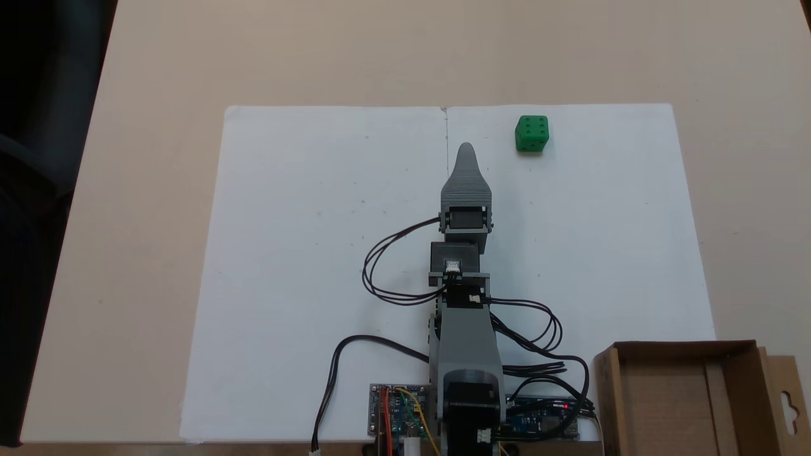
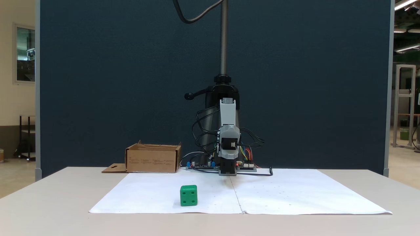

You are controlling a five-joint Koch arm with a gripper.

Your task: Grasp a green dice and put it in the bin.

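The green dice (image 1: pixel 531 133) (image 2: pixel 188 195) sits alone on the white paper, near its far edge in a fixed view from above. My gripper (image 1: pixel 466 152) (image 2: pixel 228 173) is held above the paper near its centre seam, pointing away from the base. It is about a hand's width from the dice and not touching it. Its jaws lie one over the other, so just one grey tapered tip shows. The bin (image 1: pixel 671 405) (image 2: pixel 152 161), an empty brown cardboard box with a hang-hole flap, stands beside the arm's base.
Two white paper sheets (image 1: pixel 317 253) cover the middle of the beige table (image 1: pixel 158 76). Circuit boards (image 1: pixel 398 419) and looping black cables (image 1: pixel 380 272) crowd the arm's base. A clamp pole (image 2: pixel 223 39) rises behind the arm before a dark blue partition (image 2: pixel 115 82).
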